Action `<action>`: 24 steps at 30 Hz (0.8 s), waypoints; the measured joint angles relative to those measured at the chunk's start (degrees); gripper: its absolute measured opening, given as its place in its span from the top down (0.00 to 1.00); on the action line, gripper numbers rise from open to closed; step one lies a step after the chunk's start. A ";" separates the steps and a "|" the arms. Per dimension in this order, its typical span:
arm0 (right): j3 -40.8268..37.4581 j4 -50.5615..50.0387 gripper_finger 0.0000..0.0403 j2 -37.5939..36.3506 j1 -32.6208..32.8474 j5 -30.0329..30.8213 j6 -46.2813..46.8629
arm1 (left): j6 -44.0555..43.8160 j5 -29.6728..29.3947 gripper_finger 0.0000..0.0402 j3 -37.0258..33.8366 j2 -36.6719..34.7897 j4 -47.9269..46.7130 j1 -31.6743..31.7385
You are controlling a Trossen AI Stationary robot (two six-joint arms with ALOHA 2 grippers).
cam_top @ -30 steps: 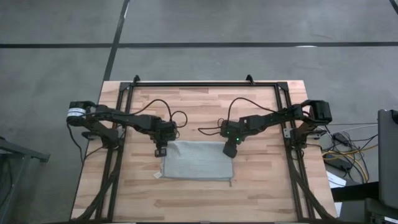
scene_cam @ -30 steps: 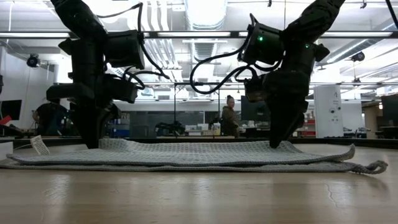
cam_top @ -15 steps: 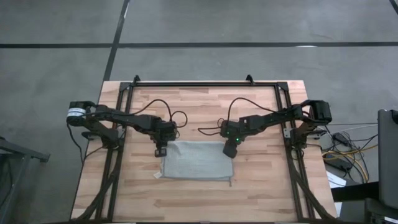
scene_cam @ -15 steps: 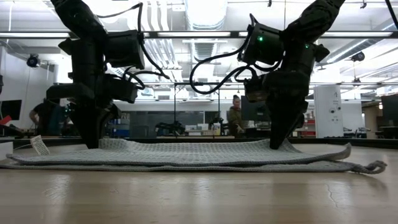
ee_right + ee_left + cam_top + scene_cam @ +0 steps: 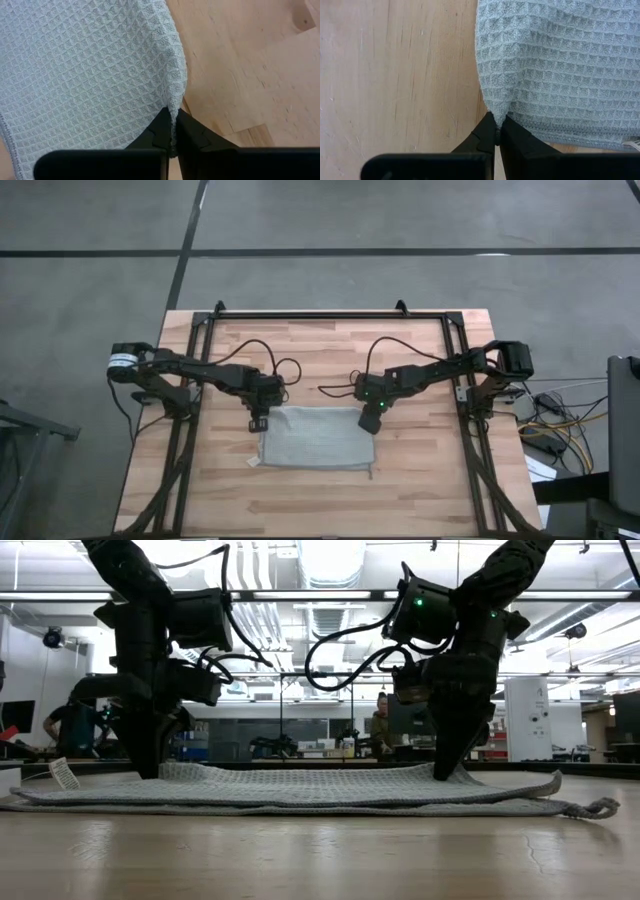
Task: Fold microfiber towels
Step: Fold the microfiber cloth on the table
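High view first: the grey-green towel (image 5: pixel 316 437) is seen lying flat on the wooden table (image 5: pixel 330 350), roughly mid-table and a bit toward the near edge, folded into a wide rectangle. Both arms are reached in over its far edge, the left gripper (image 5: pixel 258 423) parked at the far left corner and the right gripper (image 5: pixel 369 422) at the far right corner.

From the low view, two layers of cloth can be made out, the upper one pinched up slightly at each end where the dark fingers come down onto it. A small white tag (image 5: pixel 64 773) is stuck up at the towel's left end, and a loose bit of hem, maybe a curled corner (hard to tell from this angle), is trailed out on the right end (image 5: pixel 597 808). A person (image 5: pixel 382 730) can be spotted way back in the room behind.

Wrist views settle the grips pretty well. In the left wrist one, the jaws are clamped tight together with a little peak of waffle-weave cloth nipped between the fingertips (image 5: pixel 489 131). Same deal on the right wrist: fingertips (image 5: pixel 164 126) pressed closed on a pinched fold of the towel's edge, bare wood visible beside it.
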 joint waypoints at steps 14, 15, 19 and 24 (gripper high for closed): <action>0.00 -0.02 0.98 0.00 0.00 0.00 -0.33 | 0.00 0.00 0.96 0.00 0.00 0.00 0.00; 0.00 -0.03 0.98 0.00 0.00 0.02 -0.49 | 0.00 0.00 0.96 0.00 0.00 0.00 0.00; 0.00 -0.04 0.98 0.00 0.00 0.03 -0.76 | 0.00 0.00 0.96 0.00 0.00 0.00 0.00; 0.00 -0.04 0.98 0.00 0.00 0.02 -0.76 | 0.00 0.00 0.96 0.00 0.00 0.02 0.00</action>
